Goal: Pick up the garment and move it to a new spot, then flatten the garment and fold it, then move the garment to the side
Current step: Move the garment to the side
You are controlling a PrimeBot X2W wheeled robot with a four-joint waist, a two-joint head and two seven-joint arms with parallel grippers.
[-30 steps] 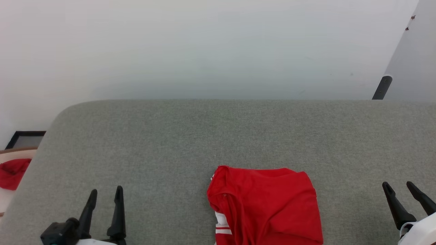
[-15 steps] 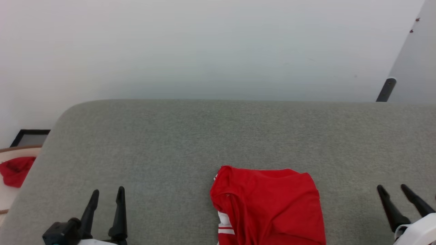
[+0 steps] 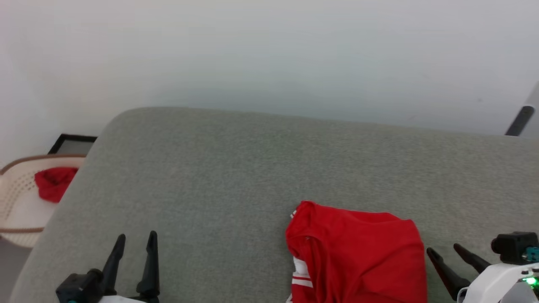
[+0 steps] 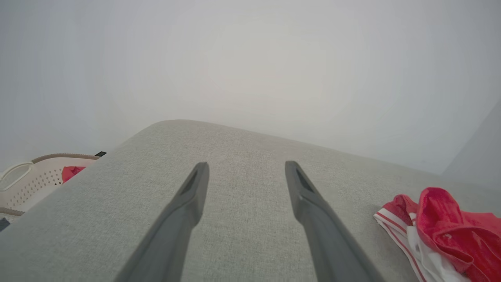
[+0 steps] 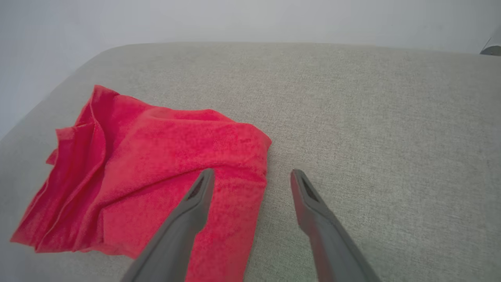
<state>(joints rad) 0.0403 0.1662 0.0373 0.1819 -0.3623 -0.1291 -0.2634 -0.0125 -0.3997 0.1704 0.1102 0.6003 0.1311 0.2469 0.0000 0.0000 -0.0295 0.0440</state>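
Wall (image 3: 269, 54): pale and plain, across the whole upper part of the head view.

Table (image 3: 236, 168): covered in grey woven fabric, with a rounded corner at upper left. It takes up the lower two thirds of the head view.

Garment (image 3: 366, 252): red, lying crumpled on the table at lower centre-right of the head view, and its lower part runs off the bottom edge. White cloth with red stripes shows at its lower left. In the left wrist view it sits at the far lower right, with striped trim and white cloth facing the camera. In the right wrist view it fills the left half, bunched in loose folds.

Basket (image 3: 12, 198): cream, perforated, brown rim, at the left edge beyond the table's corner.

Left claw (image 3: 137, 235): lower left of the head view, fingers spread, nothing between them, well apart from the garment.

Right claw (image 3: 443, 247): lower right, fingers spread and empty, tips just beside the garment's right edge. In the right wrist view its left finger overlaps the red cloth inside that edge; I cannot tell whether it touches.

Small red cloth (image 3: 54, 183): inside the basket.

Dark frame (image 3: 71, 143): beyond the basket, against the wall.
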